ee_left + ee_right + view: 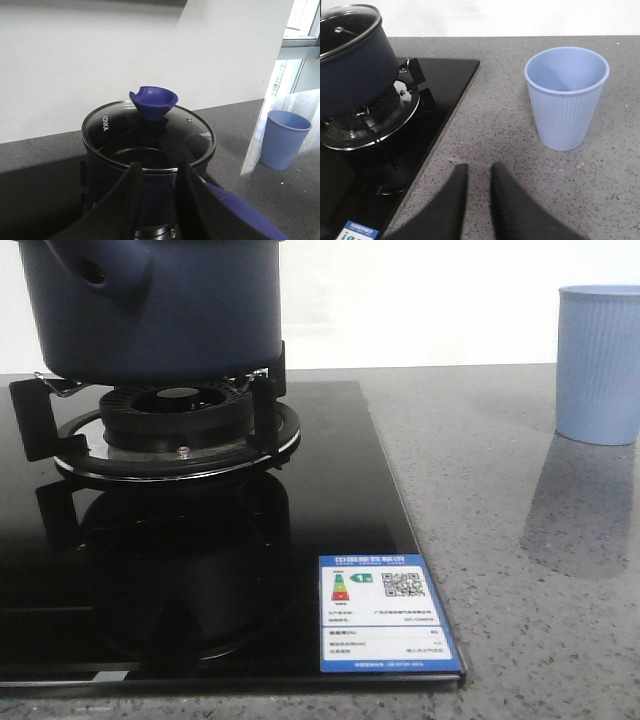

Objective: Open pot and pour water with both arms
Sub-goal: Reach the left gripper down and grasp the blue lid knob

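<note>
The dark navy pot (160, 310) stands on the gas burner (180, 425) at the far left. In the left wrist view the pot (107, 175) wears a glass lid (150, 135) with a blue knob (154, 101), and its blue handle (235, 210) points toward the camera. My left gripper (159, 165) is open and empty, just short of the pot's near wall, beside the handle. My right gripper (478, 167) is slightly open and empty over the grey counter, between the hob and the light blue ribbed cup (566, 97). Neither gripper shows in the front view.
The black glass hob (330, 510) carries an energy label (385, 615) at its front right corner. The cup (598, 365) stands upright on the speckled counter at the far right, and also shows in the left wrist view (284, 139). A white wall runs behind.
</note>
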Motion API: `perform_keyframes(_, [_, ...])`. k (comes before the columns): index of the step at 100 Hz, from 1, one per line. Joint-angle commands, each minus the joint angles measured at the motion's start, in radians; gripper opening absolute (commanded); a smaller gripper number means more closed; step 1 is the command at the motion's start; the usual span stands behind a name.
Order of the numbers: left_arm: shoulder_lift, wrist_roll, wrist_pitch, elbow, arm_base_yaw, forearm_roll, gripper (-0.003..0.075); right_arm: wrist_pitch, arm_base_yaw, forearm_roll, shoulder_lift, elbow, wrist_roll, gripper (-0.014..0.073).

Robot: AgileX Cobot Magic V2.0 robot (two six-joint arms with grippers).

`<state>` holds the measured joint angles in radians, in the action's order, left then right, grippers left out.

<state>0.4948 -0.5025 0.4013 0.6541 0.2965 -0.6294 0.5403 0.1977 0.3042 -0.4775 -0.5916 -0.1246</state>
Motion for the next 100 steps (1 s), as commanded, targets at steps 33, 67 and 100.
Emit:
perform_keyframes(33, [0.086,-0.006,-0.09,0.037,0.016,-0.059,0.0383,-0.092,0.001,0.023,-0.013,-0.035,-0.013,0.0441])
perform_keyframes(67, [0.309,-0.291,-0.13,0.105,0.016,-0.334,0.0551,-0.09,0.001,0.025,-0.013,-0.035,-0.013,0.0441])
perform_keyframes(100, [0.547,-0.343,-0.124,0.253,0.016,-0.362,0.0551,-0.09,0.001,0.025,-0.013,-0.035,-0.013,0.0441])
